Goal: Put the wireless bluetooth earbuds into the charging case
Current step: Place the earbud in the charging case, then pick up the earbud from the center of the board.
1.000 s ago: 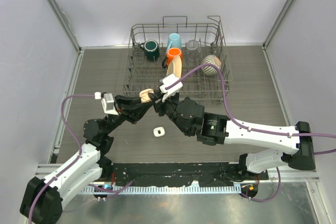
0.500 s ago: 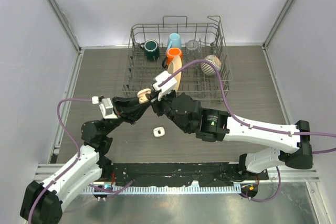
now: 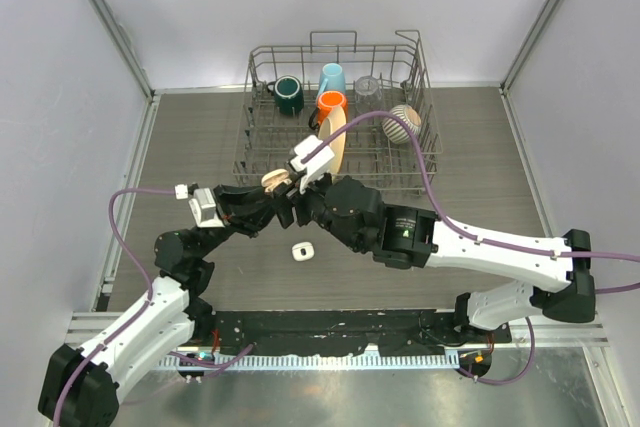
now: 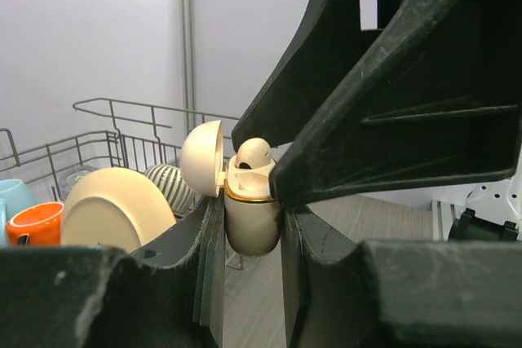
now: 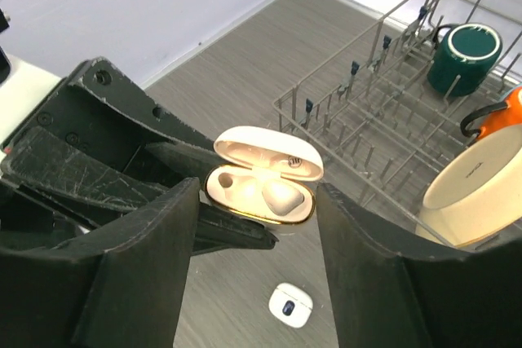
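One grip carries everything here: the left pincer point(image 4: 249, 242) is clamped tight on the body of the open charging case point(image 4: 251, 222), held up off the surface point(image 3: 200, 147). An earbud point(image 5: 281, 195) lies in the case's right-hand socket and the other socket looks empty. The bud seems perched rather than sunk, so a tilt could spill it. The right pincer point(image 5: 257, 187) stands astride the case, jaws apart and empty; brushing the lid point(image 5: 269, 152) might twist the case loose and drop it towards the small white item point(image 5: 289, 305) below.
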{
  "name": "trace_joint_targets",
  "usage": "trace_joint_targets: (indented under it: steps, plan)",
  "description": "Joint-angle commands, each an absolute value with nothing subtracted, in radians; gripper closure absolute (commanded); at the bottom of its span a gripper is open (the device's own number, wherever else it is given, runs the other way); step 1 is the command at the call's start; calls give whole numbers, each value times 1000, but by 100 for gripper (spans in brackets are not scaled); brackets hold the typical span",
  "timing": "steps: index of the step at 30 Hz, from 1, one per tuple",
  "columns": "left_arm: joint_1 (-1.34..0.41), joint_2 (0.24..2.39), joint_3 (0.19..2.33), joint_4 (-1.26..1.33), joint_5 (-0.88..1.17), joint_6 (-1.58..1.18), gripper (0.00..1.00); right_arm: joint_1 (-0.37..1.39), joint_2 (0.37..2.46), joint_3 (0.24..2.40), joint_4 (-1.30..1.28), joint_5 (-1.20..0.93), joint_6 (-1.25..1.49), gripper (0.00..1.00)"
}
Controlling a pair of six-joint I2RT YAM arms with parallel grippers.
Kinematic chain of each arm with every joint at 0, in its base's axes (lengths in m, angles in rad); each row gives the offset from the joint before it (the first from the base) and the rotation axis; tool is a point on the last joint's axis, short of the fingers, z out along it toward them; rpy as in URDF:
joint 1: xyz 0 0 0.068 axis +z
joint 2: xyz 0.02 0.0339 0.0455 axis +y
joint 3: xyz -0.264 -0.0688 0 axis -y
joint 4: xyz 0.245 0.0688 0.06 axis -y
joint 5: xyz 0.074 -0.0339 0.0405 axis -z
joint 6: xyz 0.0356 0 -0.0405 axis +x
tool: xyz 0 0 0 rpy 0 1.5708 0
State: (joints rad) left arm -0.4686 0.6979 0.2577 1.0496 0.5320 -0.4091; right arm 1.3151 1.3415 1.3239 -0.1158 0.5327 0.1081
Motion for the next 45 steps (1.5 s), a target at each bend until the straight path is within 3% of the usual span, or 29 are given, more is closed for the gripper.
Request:
trace_joint_targets:
  steps: [1, 4, 9, 13, 18, 23, 31, 39, 45]
  plan:
    - [-466, 687, 273, 1124, 517, -394, 100, 1284, 1289, 1362, -123, 459, 182, 33]
    - [-465, 683, 268, 1123, 512, -394, 100, 1235, 1237, 1353, -110, 434, 233, 26]
    - [-466, 684, 262, 1120, 505, -394, 100, 1161, 1128, 1330, -109, 426, 270, 24]
    - [-465, 686, 259, 1121, 505, -393, 100, 1112, 1077, 1279, -165, 587, 313, 19]
    - [-465, 673, 255, 1126, 506, -393, 100, 1002, 1043, 1246, -475, 775, 547, 20]
    - [-465, 647, 245, 1127, 505, -399, 100, 884, 901, 1065, -723, 801, 757, 30]
    - [-465, 641, 241, 1124, 489, -400, 100, 717, 870, 845, -899, 605, 1002, 38]
    - [-466, 624, 244, 1111, 488, -403, 100, 441, 954, 680, -709, 328, 884, 43]
    - [-466, 614, 244, 1086, 485, -393, 100, 402, 1023, 644, -623, 302, 816, 48]
